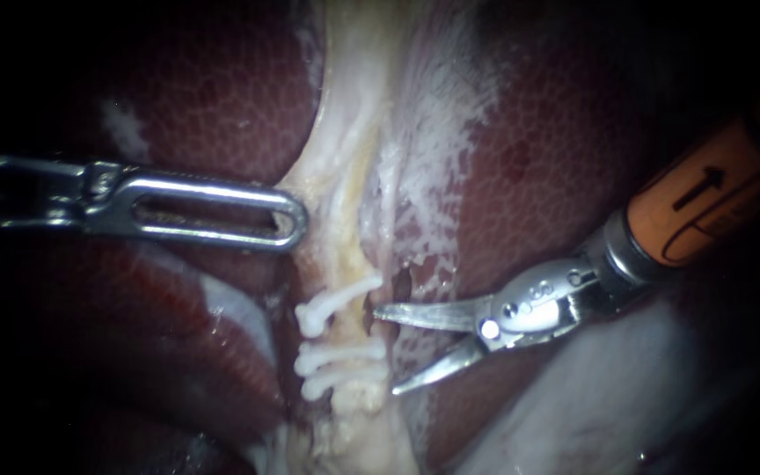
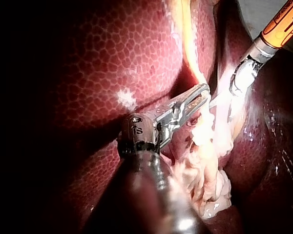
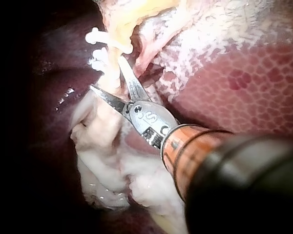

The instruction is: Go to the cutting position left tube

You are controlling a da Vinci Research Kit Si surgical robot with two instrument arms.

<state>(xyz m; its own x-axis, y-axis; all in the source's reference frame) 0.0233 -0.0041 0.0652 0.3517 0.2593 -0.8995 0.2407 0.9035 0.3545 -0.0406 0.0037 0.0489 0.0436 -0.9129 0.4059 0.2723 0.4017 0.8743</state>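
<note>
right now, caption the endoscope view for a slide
Right instrument, blades open, beside three clips on a tube; left instrument at pale tissue above them.

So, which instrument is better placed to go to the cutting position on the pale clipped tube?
Right. My right instrument ends in open metal blades, tips just beside the three white clips on the pale yellowish tube. My left instrument lies farther up against the pale tissue, away from the clips.
</note>
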